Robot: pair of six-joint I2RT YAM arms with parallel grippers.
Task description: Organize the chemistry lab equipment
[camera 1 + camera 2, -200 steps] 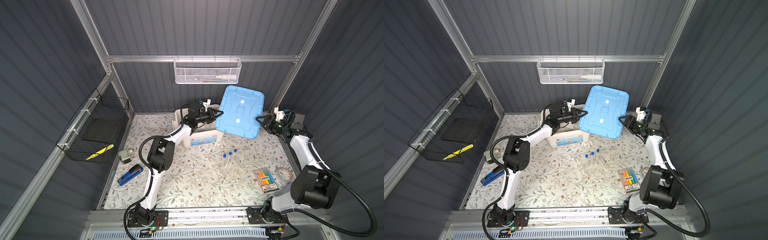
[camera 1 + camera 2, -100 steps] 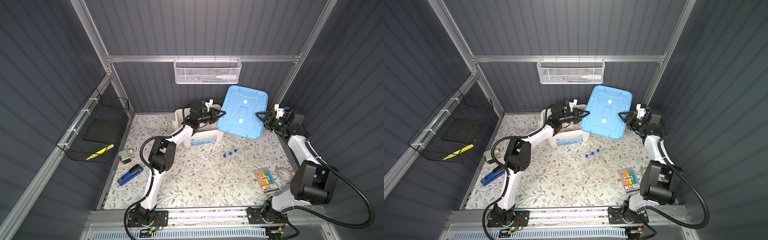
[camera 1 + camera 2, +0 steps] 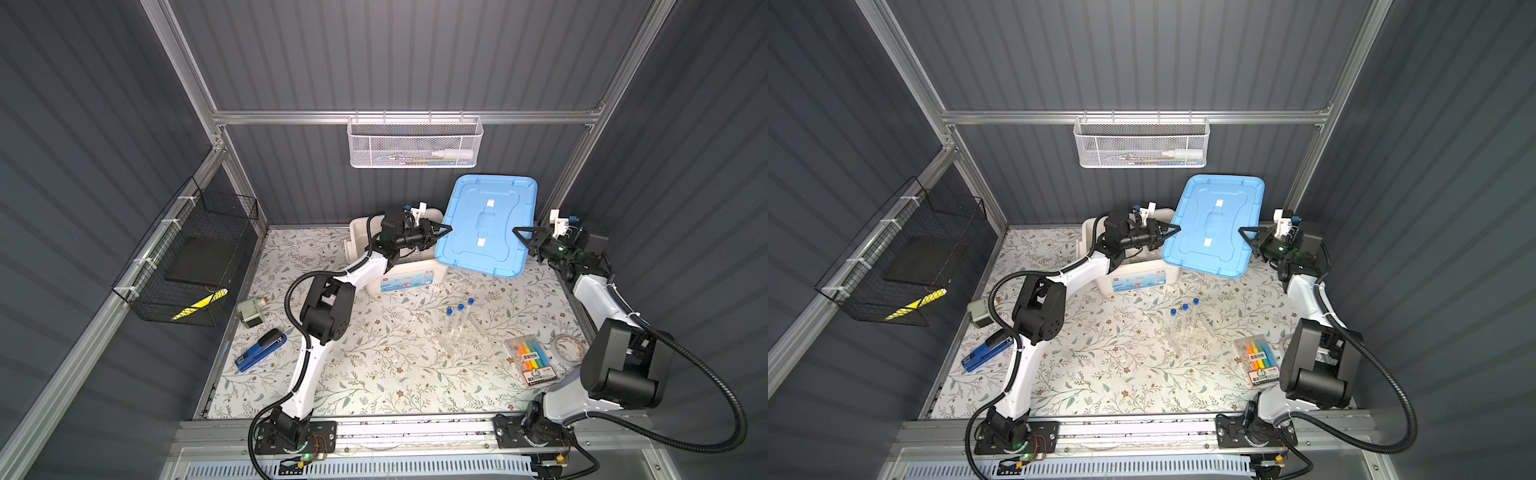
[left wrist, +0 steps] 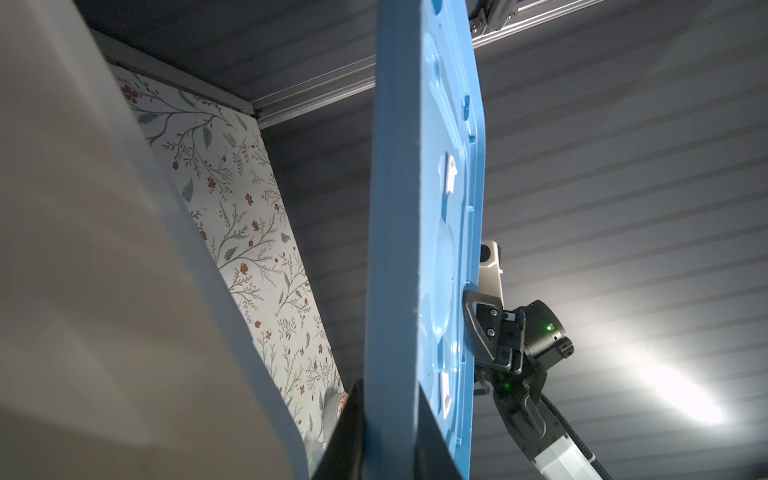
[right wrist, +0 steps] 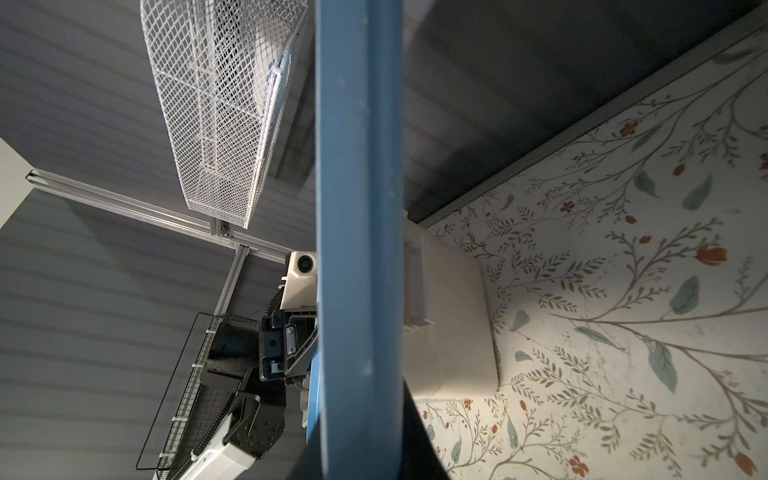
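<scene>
The blue lid [image 3: 469, 245] is held tilted to the right of the white bin [image 3: 415, 276], with the left fingers [image 4: 345, 440] closed on one edge and the right fingers [image 4: 484, 328] clamped on the opposite edge. The three blue-capped test tubes [image 3: 459, 309] are seen in the clear rack [image 3: 457, 336] on the bench [image 3: 374, 365], near the highlighter pack [image 3: 534, 357].

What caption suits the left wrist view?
Blue lid, edge-on, held by the left end effector; the right end effector grips its far edge, white bin alongside.
</scene>
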